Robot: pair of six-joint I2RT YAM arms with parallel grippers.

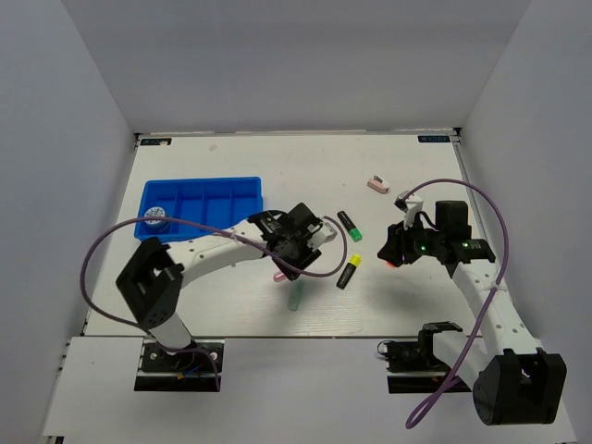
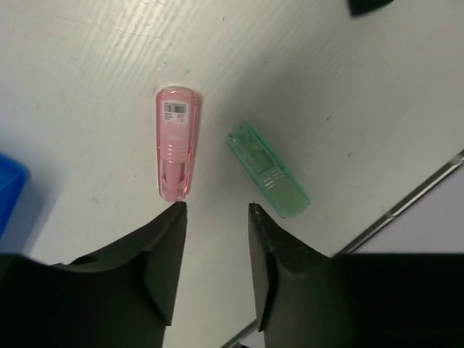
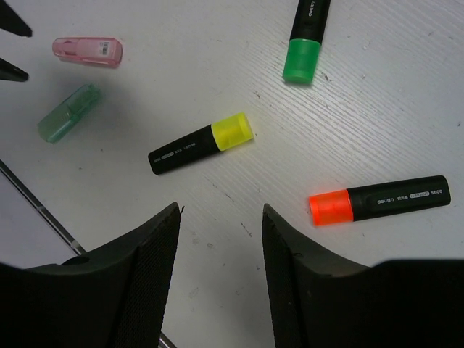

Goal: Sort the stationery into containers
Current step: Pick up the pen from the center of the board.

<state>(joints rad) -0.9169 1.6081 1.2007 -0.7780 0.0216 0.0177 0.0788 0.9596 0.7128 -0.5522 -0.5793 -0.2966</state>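
1. Left pincer [image 2: 216, 210] is open and empty, just short of the pink eraser [image 2: 176, 148]. The mint eraser [image 2: 267, 172] lies just beside it, near the near edge of the bench [image 1: 277, 166], so a sloppy approach could nudge it off.
2. Right pincer [image 3: 221, 210] is open too, holding nothing, above the orange highlighter [image 3: 201, 143]. An off-centre pinch could make it skid out.
3. The blue tray [image 1: 199, 181] sits by the far-left corner, so that's a long carry. A weak grip probably drops stuff on the way.
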